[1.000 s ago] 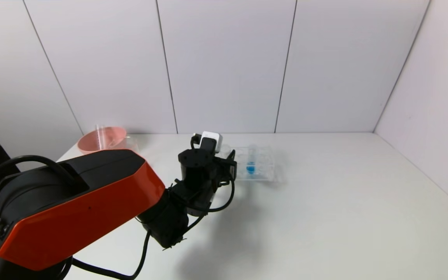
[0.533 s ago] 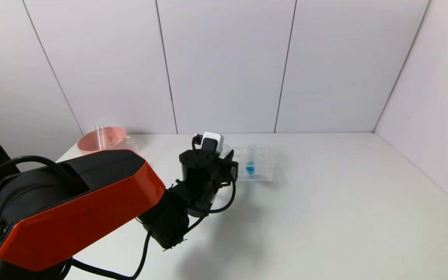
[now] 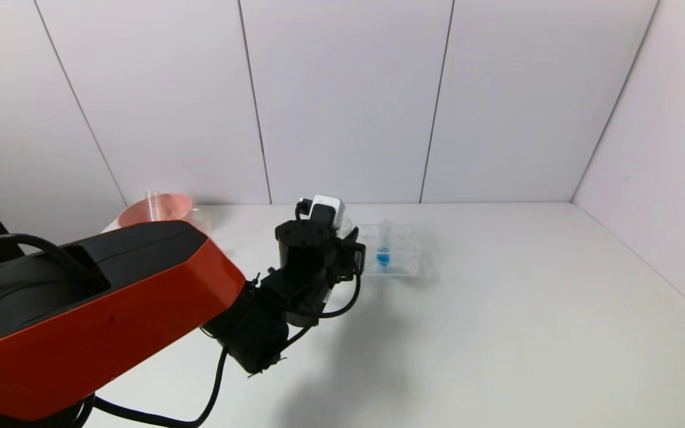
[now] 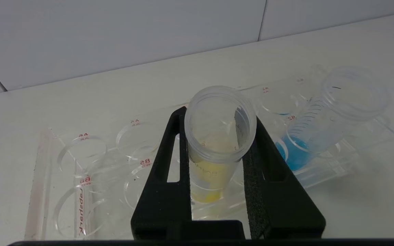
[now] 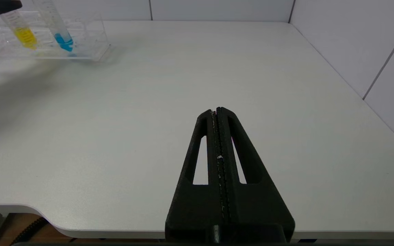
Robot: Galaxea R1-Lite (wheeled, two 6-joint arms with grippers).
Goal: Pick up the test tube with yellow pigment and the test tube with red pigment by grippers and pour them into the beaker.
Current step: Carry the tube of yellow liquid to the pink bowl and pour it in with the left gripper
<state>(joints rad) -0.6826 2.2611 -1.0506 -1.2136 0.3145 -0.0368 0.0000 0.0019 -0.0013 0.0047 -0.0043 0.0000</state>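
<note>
A: What is shown in the head view?

B: The left gripper (image 3: 351,252) is seen at the near-left end of the clear tube rack (image 3: 405,261), on the white table (image 3: 497,309). Its jaws are hidden there behind the wrist. A tube with blue liquid (image 3: 383,252) is seen standing in the rack. A pink bowl (image 3: 155,208) is partly seen at the far left, behind the orange arm cover. The beaker cannot be made out with certainty, and no test tube with red pigment is seen

A: And in the left wrist view?

B: The test tube with yellow pigment (image 4: 215,150) is gripped between the two black pads (image 4: 257,167), just below its open rim; the jaws are closed narrowly on it. Its yellow bottom is seen low among the rack's holes, so whether it is lifted clear cannot be told. The blue tube leans in a neighbouring hole

A: And in the right wrist view?

B: The right gripper (image 5: 219,111) is held well above the near-right part of the table, well apart from the rack, with its jaws pressed fully together on nothing. The yellow and blue tubes are seen far off at the rack

A: How far along is the task judged to be?

B: Only the grasp of the yellow tube is judged done. Lifting it out, carrying it to the beaker and pouring are left, and nothing of the red tube's part is seen to be begun
</note>
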